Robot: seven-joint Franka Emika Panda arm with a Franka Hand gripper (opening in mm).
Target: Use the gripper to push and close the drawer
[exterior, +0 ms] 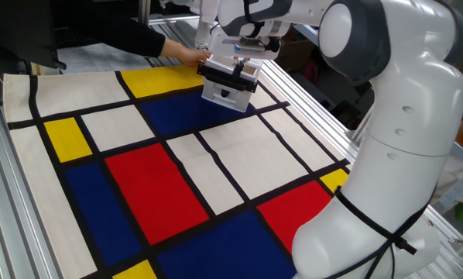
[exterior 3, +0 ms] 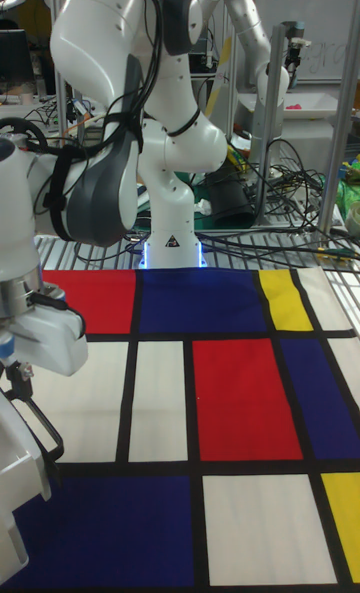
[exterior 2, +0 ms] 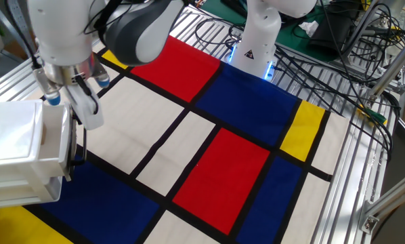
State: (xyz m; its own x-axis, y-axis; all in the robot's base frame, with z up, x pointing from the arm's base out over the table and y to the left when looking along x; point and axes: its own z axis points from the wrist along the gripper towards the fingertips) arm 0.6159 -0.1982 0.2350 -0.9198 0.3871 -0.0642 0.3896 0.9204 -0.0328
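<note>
End effector (exterior 2: 72, 102) poised just above the white drawer (exterior: 227, 86) front, likely to push it shut; fingers shut. Drawer at far edge of the colour-block cloth (exterior: 177, 178), steadied by a hand (exterior: 186, 54) behind

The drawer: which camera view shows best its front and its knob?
One fixed view shows it best: the drawer faces the camera, its dark knob visible on the white front, the gripper just above. The other fixed view shows only its side at the left edge. In the tall fixed view I cannot make out a knob.
</note>
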